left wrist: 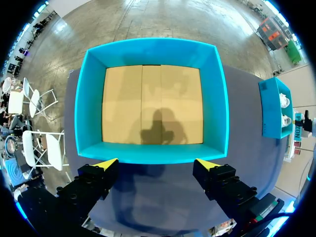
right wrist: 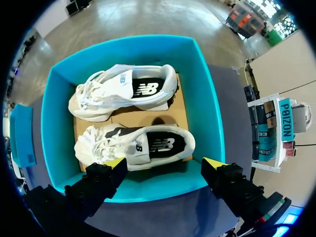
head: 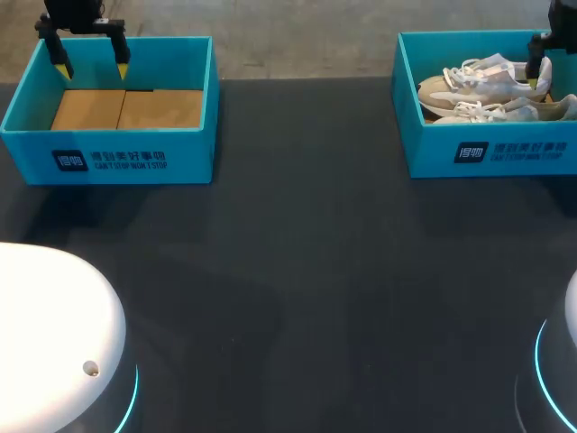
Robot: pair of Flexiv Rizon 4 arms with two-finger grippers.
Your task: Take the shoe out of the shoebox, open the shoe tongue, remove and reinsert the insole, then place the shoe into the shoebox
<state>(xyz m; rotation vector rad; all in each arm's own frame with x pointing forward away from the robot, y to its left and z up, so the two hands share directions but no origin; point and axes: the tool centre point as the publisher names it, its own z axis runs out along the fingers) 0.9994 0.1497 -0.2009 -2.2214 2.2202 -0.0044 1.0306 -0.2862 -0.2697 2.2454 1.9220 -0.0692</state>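
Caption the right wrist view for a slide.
Open right tool poised above teal shoebox holding two pale sneakers, side by side.

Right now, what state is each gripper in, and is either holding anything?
Left gripper: jaws open, holding nothing, above the empty shoebox.
Right gripper: jaws open, holding nothing, above the shoes in the other shoebox.

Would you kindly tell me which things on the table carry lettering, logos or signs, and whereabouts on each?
Left shoebox, front wall: a dark logo square and two lines of dark lettering, which I do not quote.
Right shoebox, front wall: the same square and lines.
Far shoe, black insole: a white logo.
Near shoe, black insole: a white logo.
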